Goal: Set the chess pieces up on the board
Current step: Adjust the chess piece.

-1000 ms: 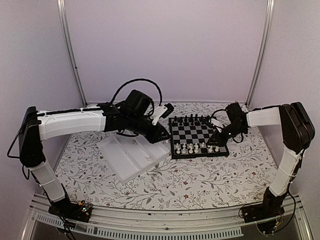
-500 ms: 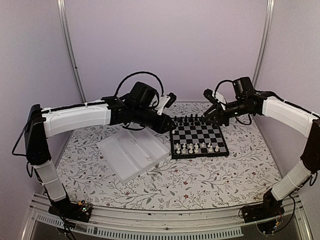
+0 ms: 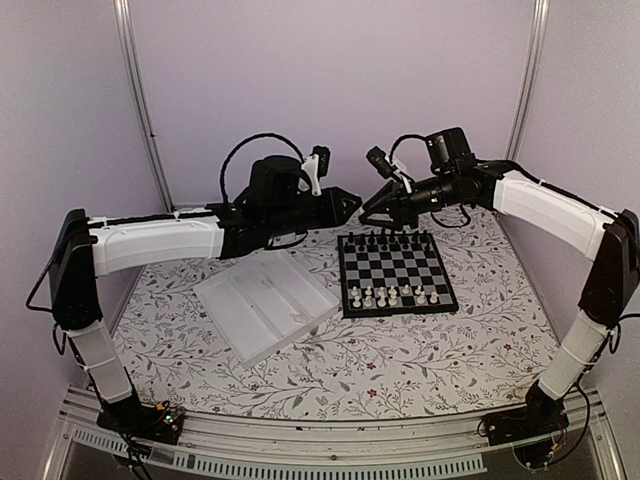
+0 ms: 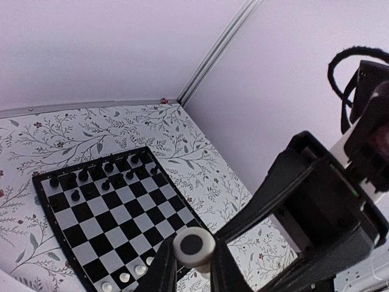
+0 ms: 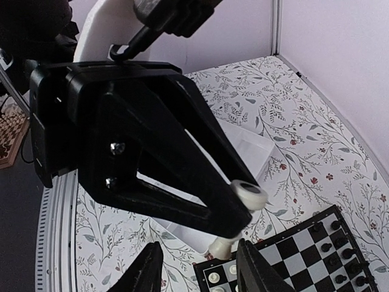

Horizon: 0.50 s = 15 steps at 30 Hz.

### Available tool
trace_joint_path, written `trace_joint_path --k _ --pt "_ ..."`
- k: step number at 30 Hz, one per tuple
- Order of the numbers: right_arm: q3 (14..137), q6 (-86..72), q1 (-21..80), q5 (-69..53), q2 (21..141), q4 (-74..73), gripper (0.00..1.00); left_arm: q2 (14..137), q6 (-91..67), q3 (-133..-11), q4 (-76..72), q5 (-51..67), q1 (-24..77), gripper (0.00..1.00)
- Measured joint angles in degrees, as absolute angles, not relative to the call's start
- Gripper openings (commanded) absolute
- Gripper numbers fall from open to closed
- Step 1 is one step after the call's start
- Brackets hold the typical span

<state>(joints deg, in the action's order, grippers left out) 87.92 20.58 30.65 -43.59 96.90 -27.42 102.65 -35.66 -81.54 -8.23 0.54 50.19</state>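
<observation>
**Left gripper holds one white piece in the air; board partly set**

1. Chess pieces. One white piece (image 4: pixel 194 246) is clamped between the fingers of the left gripper (image 4: pixel 191 267). Its round base faces the left wrist camera. It hangs high above the far left corner of the board (image 3: pixel 395 268), touching nothing else.
2. The other white chessmen (image 3: pixel 392 295) stand on the board's nearest rows. They are too small to count. The black chessmen (image 3: pixel 385 240) stand along the far rows.
3. Board. It lies flat on the flower-patterned table (image 3: pixel 400 370), right of centre.
4. Right gripper (image 5: pixel 200 271). Its fingers (image 5: pixel 148 271) stand apart with nothing between them. It is raised and faces the left gripper from the right, close to the held piece but not touching it.
5. A white compartmented tray (image 3: pixel 268 302) lies just left of the board, at an angle to it.
</observation>
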Motion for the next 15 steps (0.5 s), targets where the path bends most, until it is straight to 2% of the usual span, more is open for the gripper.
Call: trace_joint_path --k 5,12,15 --pt "90.50 17.93 31.81 -43.88 99.44 -27.53 0.43 102.59 -37.08 -80.99 -10.72 -0.30 50.26 0.11" --pt "90.67 15.70 32.01 -44.05 101.25 -27.62 0.27 102.59 -38.15 -80.53 -12.25 -0.08 50.26 0.11" --pt "90.70 14.98 32.01 -43.92 101.30 -27.57 0.28 102.59 -38.41 -80.49 -12.73 0.62 50.26 0.11"
